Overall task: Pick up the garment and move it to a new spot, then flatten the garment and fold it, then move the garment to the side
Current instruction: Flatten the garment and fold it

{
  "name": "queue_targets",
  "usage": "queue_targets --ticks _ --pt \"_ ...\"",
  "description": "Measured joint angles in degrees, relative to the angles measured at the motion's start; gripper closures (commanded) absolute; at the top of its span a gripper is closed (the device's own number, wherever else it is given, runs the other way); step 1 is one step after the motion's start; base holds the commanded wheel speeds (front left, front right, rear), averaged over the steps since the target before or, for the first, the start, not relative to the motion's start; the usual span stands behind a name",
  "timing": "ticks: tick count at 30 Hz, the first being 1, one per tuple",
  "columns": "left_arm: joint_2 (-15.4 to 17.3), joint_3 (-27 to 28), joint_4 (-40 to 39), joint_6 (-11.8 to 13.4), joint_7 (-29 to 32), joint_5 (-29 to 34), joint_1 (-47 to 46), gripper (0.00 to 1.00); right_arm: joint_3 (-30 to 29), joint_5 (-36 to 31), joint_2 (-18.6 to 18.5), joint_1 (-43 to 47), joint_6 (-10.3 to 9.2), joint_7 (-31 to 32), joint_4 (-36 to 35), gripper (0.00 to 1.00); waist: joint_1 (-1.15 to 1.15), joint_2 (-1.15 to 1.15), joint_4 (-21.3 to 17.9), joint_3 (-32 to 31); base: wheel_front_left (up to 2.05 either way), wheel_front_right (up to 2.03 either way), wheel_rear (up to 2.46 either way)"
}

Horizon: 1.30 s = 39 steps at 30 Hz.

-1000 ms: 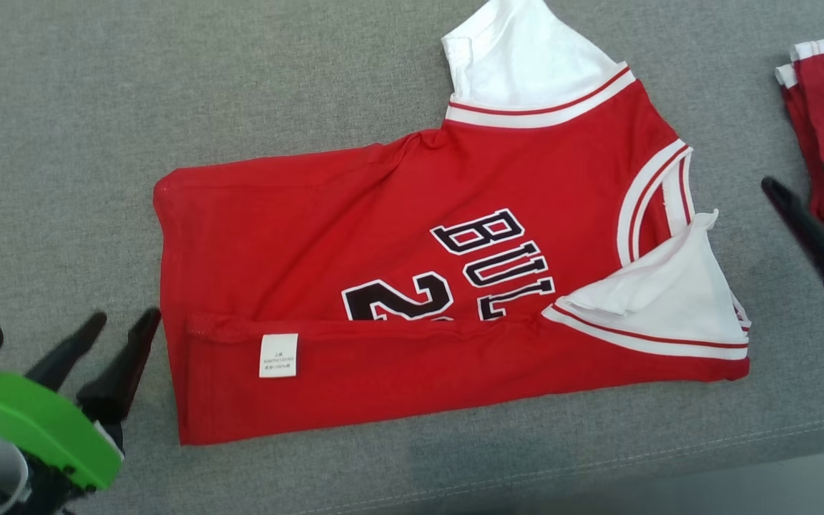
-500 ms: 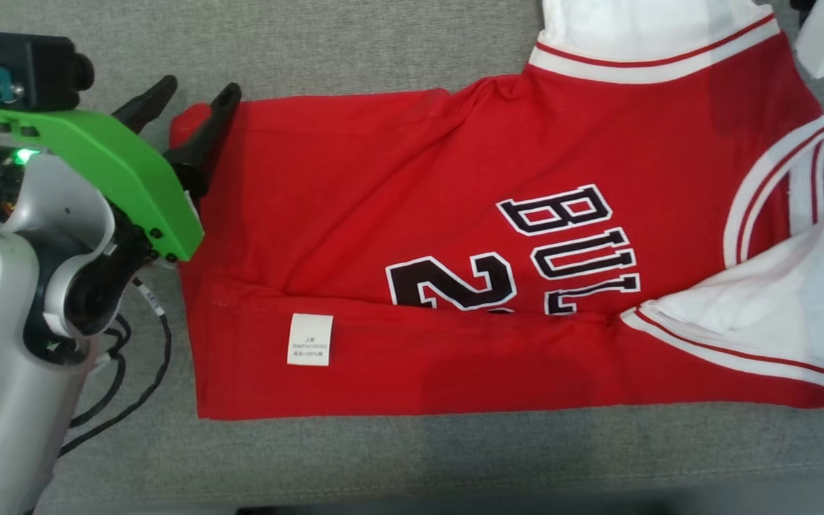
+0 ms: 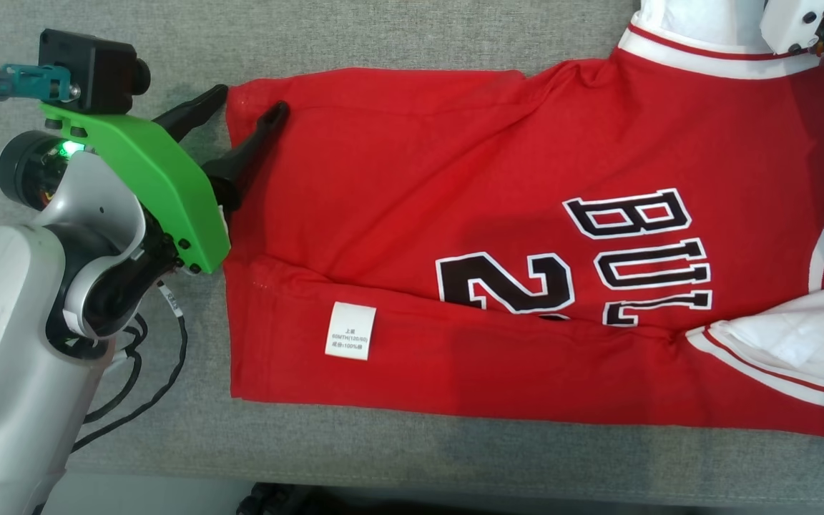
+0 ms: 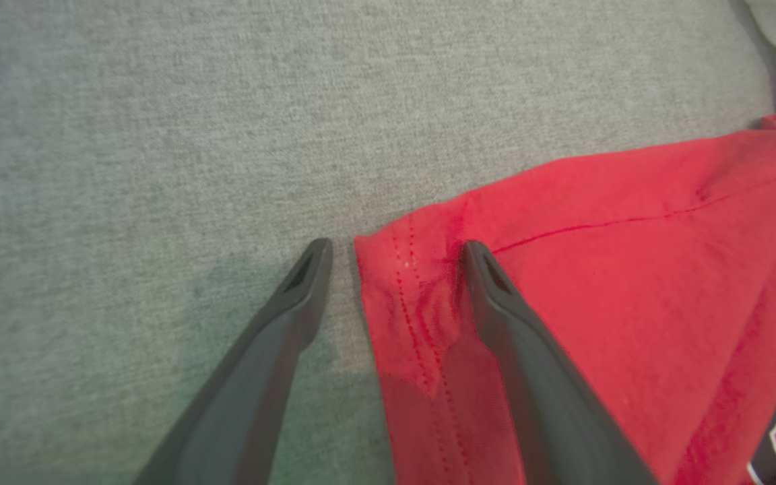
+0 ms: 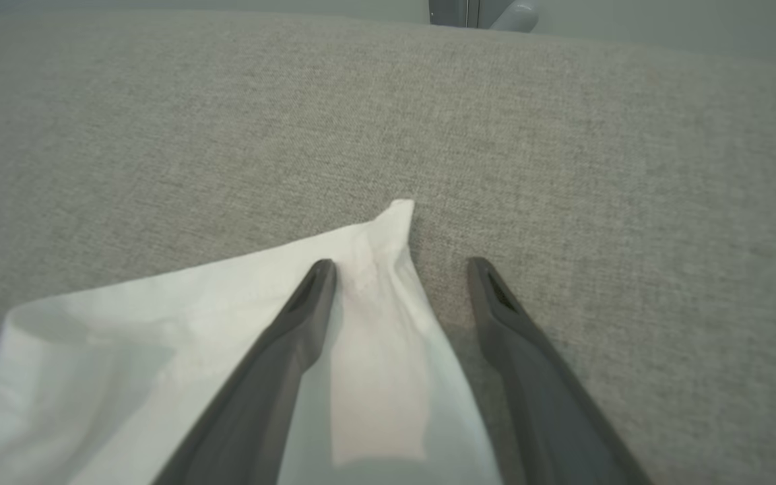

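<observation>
A grey upholstered surface (image 3: 455,43) carries the garment (image 3: 455,179), a red jersey with black lettering. It lies lengthways and mostly flat, with its near long edge already turned over onto the front.

The left gripper (image 3: 253,99) sits at the far hem corner with its 2 fingers spread. In the left wrist view, the left gripper (image 4: 396,248) has 1 finger on bare grey and 1 on red cloth, with the stitched hem puckered between them and nothing pinched yet. The right gripper (image 5: 401,264) is likewise released. It straddles the tip of the white sleeve (image 5: 159,323), 1 finger over white cloth and 1 over bare upholstery.

The likely step is closing on both far corners to fold that edge inward. The left bite looks shallow, right at the hem, so it may catch only the top layer or slip off as it lifts. The sleeve tip is thin and pointed, and a weak pinch there would let it pull free. Uneven lifting between the 2 ends would skew the fold and could disturb the near fold.

The care label (image 3: 350,330) lies on that turned-over strip. A black cable (image 3: 154,372) hangs beside the near left hem but touches nothing. No other object blocks the fold.
</observation>
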Motion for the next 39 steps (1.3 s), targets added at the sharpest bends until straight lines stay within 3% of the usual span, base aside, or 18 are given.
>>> queue_targets --ticks 1,2,3,4,11,17,25,30,35,39 --pt "0.0 0.0 0.0 0.0 0.0 0.0 0.0 0.0 0.0 0.0 0.0 0.0 0.0 0.0 0.0 0.14 0.0 0.0 0.0 0.0 0.0 0.0 0.0" --pt "-0.05 -0.14 0.36 -0.3 0.0 -0.09 -0.01 0.0 -0.13 0.6 0.16 -0.17 0.0 -0.31 0.42 0.84 0.0 0.0 -0.15 0.0 0.0 0.0 0.0" --pt "-0.07 -0.19 0.87 -0.73 -0.05 -0.26 -0.02 0.22 -0.19 1.21 0.43 -0.31 0.0 -0.86 0.8 1.0 0.0 0.0 -0.36 -0.04 0.0 0.0 0.0" --pt "-0.31 -0.09 1.63 -0.82 -0.47 -0.36 -0.04 1.0 0.01 1.79 0.67 -0.36 -0.01 -1.13 1.04 1.0 0.0 0.0 -0.59 -0.11 0.0 0.0 0.0" --pt "-2.91 2.03 5.98 -3.03 -6.35 -1.93 -0.59 1.0 -0.66 3.74 1.88 -0.15 0.01 -9.0 1.64 1.0 0.0 0.0 -2.45 -1.68 0.0 0.0 0.0" --pt "-2.38 4.86 6.24 -2.54 -9.39 -2.97 0.44 1.0 -2.42 7.93 0.6 3.63 0.0 -14.07 -3.37 1.0 0.0 0.0 -3.95 -4.88 0.0 0.0 0.0" --pt "0.52 6.77 -0.01 0.27 -10.84 -2.97 7.92 1.0 -4.17 13.67 -0.29 17.14 0.01 -16.36 -16.8 1.0 0.0 0.0 -6.81 -9.84 0.0 0.0 0.0" --pt "3.68 8.89 -8.35 3.66 -11.17 -4.31 20.46 1.0 -6.08 15.51 0.75 31.3 0.0 -16.52 -25.88 1.0 -0.01 0.0 -9.35 -12.86 0.0 0.0 0.0" --pt "4.07 11.46 -12.36 7.44 -13.24 -7.01 32.89 1.0 -6.28 14.88 3.93 42.12 0.0 -16.75 -28.16 1.0 -0.01 0.0 -12.16 -15.45 0.0 0.0 0.0" --pt "5.01 12.68 -11.43 7.94 -16.35 -5.17 35.85 1.0 -6.11 13.5 6.25 45.59 0.0 -18.72 -25.8 1.0 -0.01 0.0 -13.69 -17.1 0.0 0.0 0.0"
